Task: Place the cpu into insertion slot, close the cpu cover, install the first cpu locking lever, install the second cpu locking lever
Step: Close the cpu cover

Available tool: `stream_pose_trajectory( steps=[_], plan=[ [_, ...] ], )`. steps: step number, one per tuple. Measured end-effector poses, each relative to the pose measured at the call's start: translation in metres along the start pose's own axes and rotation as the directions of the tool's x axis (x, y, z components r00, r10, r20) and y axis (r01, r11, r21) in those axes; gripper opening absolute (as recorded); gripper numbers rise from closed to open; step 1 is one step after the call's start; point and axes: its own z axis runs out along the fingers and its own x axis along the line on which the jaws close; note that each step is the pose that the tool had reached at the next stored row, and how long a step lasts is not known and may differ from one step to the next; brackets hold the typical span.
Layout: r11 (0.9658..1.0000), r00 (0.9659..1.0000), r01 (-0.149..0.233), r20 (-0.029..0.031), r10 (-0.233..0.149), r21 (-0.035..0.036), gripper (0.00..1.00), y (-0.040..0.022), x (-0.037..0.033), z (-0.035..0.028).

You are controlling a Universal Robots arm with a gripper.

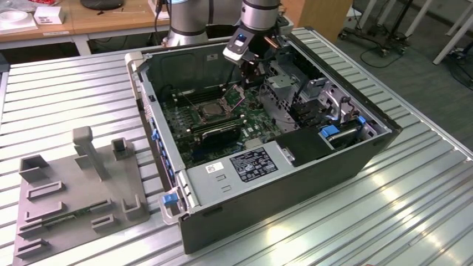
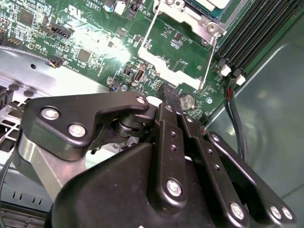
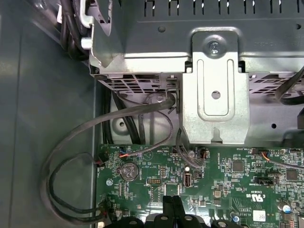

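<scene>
Hand (image 2: 169, 95) pinched together near open, silver-framed cpu cover (image 2: 164, 66).

green board (image 3: 223, 187), black claw (image 2: 170, 95), dark grey case (image 1: 325, 166)

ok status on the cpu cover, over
black gripper shut, empty, by the thin silver cover frame. cover frame hinged open. silvery-grey square cpu sits in silver-rimmed socket. nothing in the way.

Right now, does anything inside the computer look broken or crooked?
Nothing looks broken. The cpu cover is flipped open off the insertion slot, not lying flat, with the gripper close beside it.
</scene>
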Motion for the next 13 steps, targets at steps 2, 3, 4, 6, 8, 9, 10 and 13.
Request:
stream_pose_trajectory(
  steps=[2,3,4,6,8,9,10,13],
  plan=[
    [1.0000,1.0000,0.000,-0.0004,0.000,-0.0003,0.11,0.0000,0.0000,0.0017],
    [1.0000,1.0000,0.000,-0.0004,0.000,-0.0004,0.11,-0.0001,-0.0001,0.0026],
    [1.0000,1.0000,0.000,-0.0005,0.000,-0.0006,0.11,-0.0001,-0.0001,0.0035],
    [1.0000,1.0000,0.000,-0.0005,0.000,-0.0010,0.11,-0.0002,-0.0001,0.0055],
    [1.0000,1.0000,0.000,-0.0006,0.000,-0.0015,0.11,-0.0002,-0.0002,0.0077],
    [1.0000,1.0000,0.000,-0.0006,0.000,-0.0018,0.11,-0.0003,-0.0002,0.0089],
    [1.0000,1.0000,0.000,-0.0006,0.000,-0.0023,0.11,-0.0003,-0.0003,0.0111],
    [1.0000,1.0000,0.000,-0.0006,0.000,-0.0025,0.11,-0.0004,-0.0003,0.0128]
  ],
)
